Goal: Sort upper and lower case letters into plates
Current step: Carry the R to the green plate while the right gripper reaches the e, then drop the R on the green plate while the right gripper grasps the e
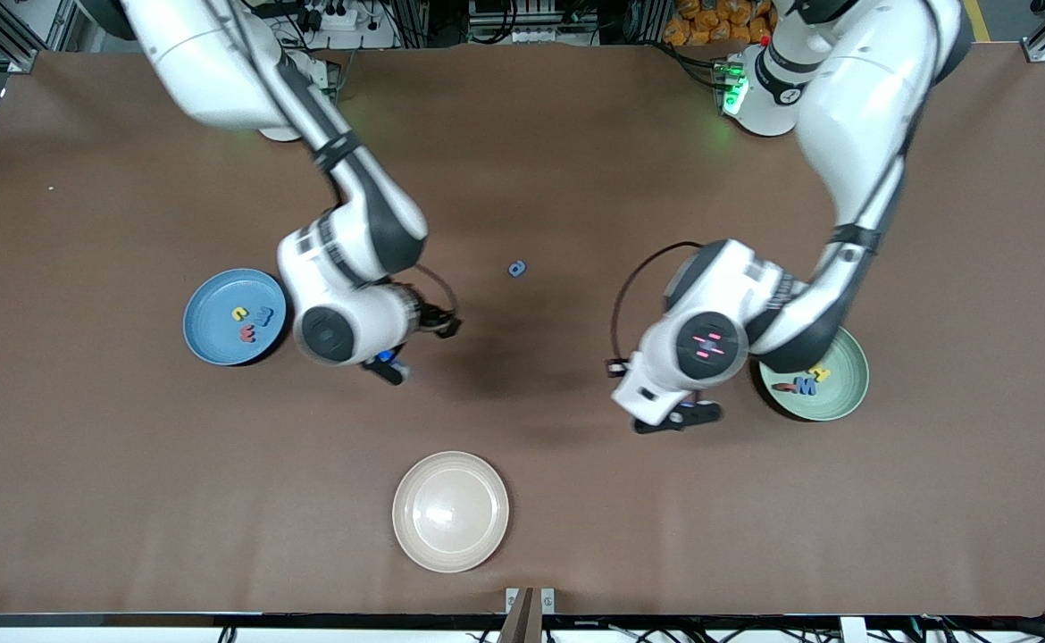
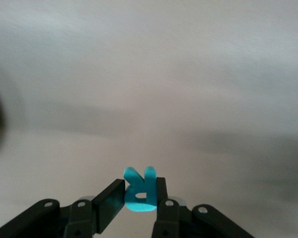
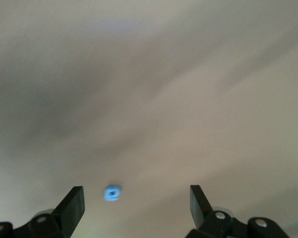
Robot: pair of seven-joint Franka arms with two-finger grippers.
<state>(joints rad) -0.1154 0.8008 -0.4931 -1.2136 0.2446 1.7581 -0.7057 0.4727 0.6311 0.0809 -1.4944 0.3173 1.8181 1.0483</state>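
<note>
My left gripper (image 2: 140,201) is clenched on a teal letter (image 2: 139,191), an upper case R standing on edge between the pads; only my left wrist view shows it, since from the front view the wrist hides it, and there my left gripper (image 1: 679,418) hangs over bare brown table (image 1: 129,491) just beside the mint green plate (image 1: 848,393). My right gripper (image 3: 137,201) is spread wide with nothing in it. Past its fingertips my right wrist view shows a small blue letter (image 3: 112,193), blurred, its shape not readable. The front view shows my right gripper (image 1: 390,366) over the table near the sky blue plate (image 1: 210,335), and the blue letter (image 1: 516,268) lying alone mid-table, between my two arms and farther from the front camera than either plate.

The front view alone shows the plates. The sky blue one, toward my right arm's end, holds a yellow letter (image 1: 238,313), a blue one (image 1: 263,315) and a red one (image 1: 246,333). The mint green one, toward my left arm's end and partly under my left arm, holds a yellow letter (image 1: 819,372), a blue one (image 1: 806,386) and a red one (image 1: 783,387). A cream-beige plate (image 1: 450,511) sits nearest the front camera.
</note>
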